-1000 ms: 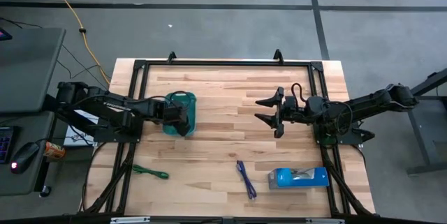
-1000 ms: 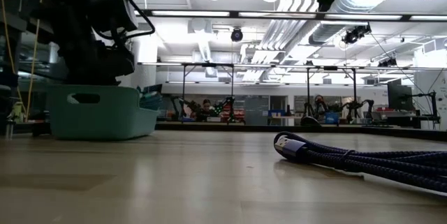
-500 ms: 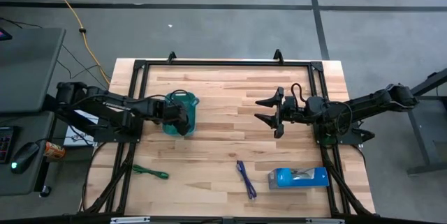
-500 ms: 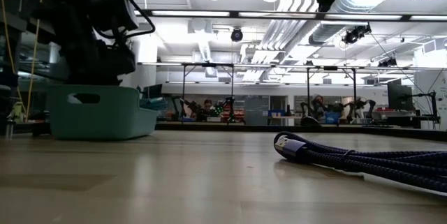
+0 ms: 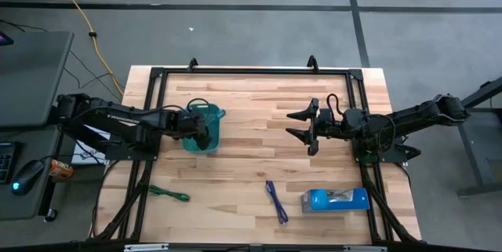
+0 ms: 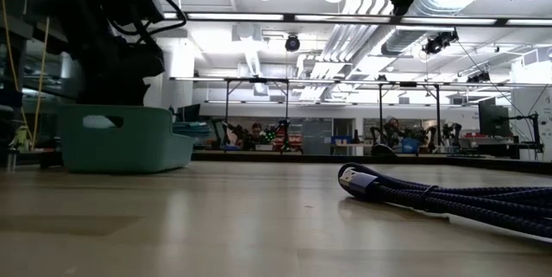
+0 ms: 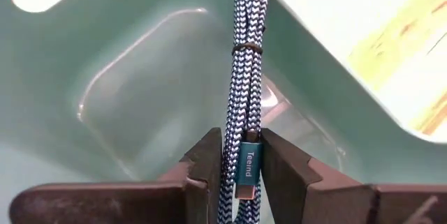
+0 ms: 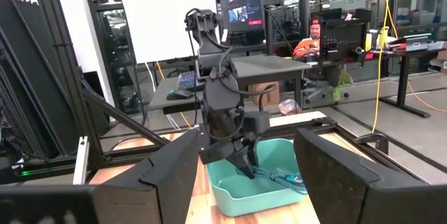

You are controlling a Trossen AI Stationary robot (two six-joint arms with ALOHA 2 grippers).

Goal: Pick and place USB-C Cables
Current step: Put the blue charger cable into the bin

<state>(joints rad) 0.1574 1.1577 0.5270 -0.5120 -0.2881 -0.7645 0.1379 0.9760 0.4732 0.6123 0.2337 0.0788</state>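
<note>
A: Left gripper is clamping the light blue cable over the teal tray, shifted slightly from a second ago.

B: Release looks imminent (right gripper is idling wide, well away from the tray).

A light wooden table with a black frame along its edges. On it sit a teal tray toward the left, a green cable near the front left, a dark blue-purple cable at front centre, and a bright blue box just beside it to the right.
</note>
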